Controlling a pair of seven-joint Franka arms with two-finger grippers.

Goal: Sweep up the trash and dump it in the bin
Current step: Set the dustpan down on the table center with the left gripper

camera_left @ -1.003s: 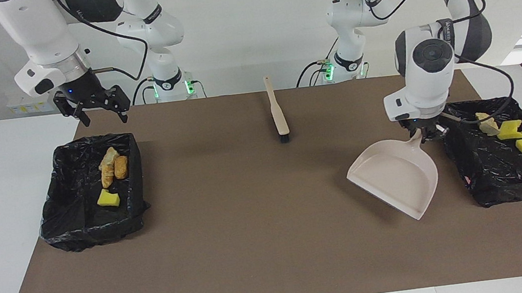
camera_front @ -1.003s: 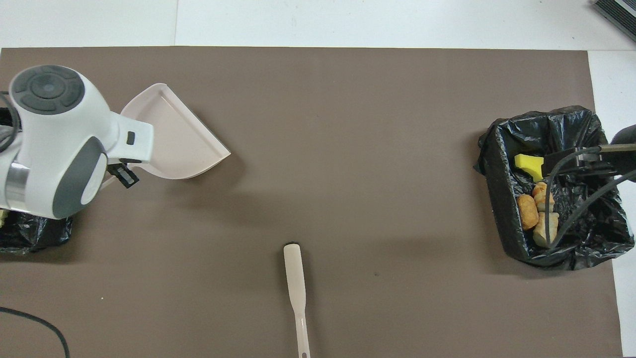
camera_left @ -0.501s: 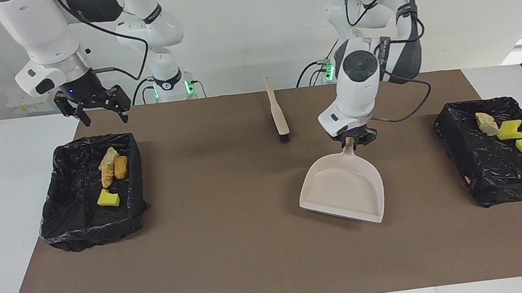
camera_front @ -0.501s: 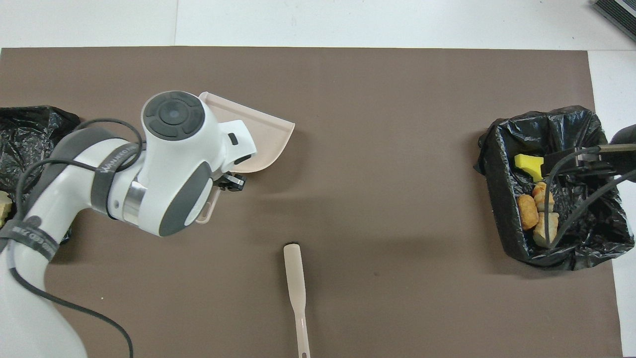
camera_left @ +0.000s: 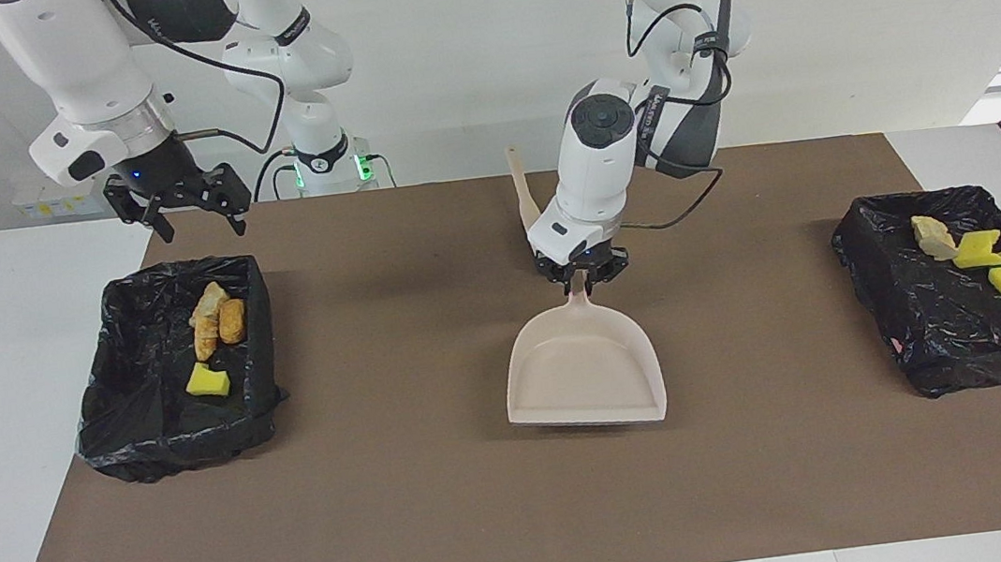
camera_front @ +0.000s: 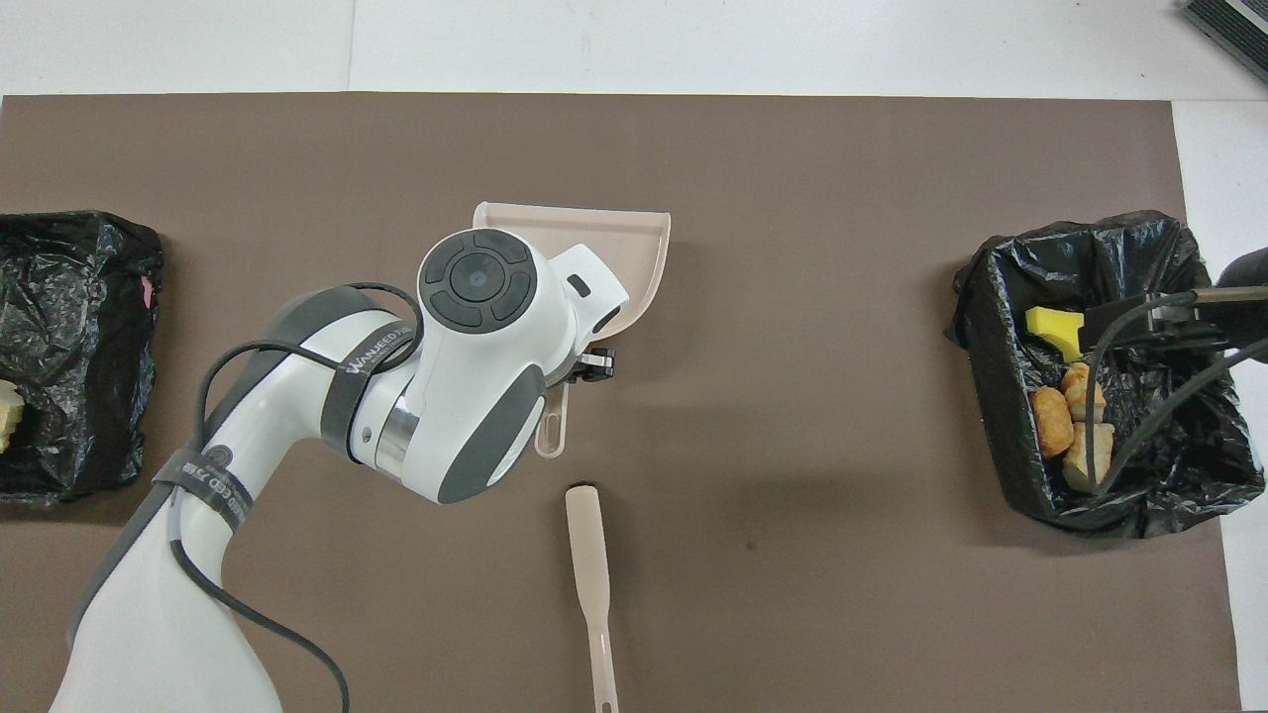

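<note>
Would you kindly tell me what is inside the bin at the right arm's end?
The bin holds golden-brown lumps and one yellow chunk. In the overhead view, cables cover part of its inside.

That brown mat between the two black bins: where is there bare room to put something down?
Bare mat lies between the dustpan and each lined bin, and along the edge farthest from the robots. Crowded mid-table: left gripper holds the dustpan handle, brush close by.

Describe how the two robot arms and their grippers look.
Both arms are glossy white with dark grey joint caps and bands, and black cables run along them. The left gripper and right gripper are black, each below a white wrist block. Green lights glow at both bases.
</note>
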